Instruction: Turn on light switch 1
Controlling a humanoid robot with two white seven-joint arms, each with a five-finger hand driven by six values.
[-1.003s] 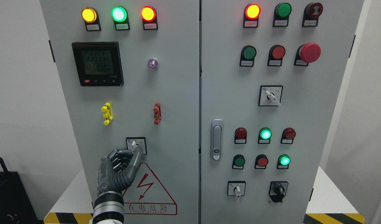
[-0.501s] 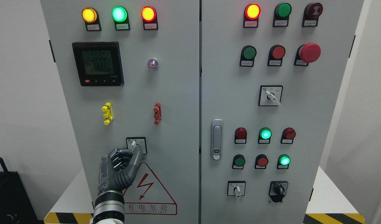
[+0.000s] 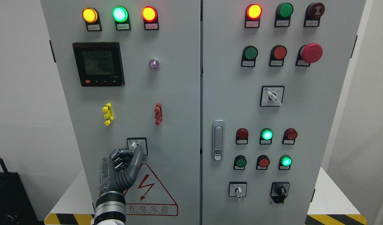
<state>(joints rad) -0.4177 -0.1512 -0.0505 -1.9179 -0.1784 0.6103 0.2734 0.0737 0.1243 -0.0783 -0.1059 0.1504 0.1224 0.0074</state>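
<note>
The left hand [image 3: 122,165] is raised against the cabinet door [image 3: 179,125], thumb tip at the light switch [image 3: 134,145]. Its fingers [image 3: 118,157] are clenched, nothing grasped. The switch's white lever is seen pointing up.

Red-outlined triangular warning sticker [image 3: 151,193] with lightning bolt on the grey cabinet door reads "有电危险"; smaller line beneath too small. Black digital meter [image 3: 98,64] shows blurred digits. Button labels unreadable.

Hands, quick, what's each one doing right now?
Left hand: fingers curled, thumb raised at the light switch, grasping nothing.
Right hand: not in view.
</note>
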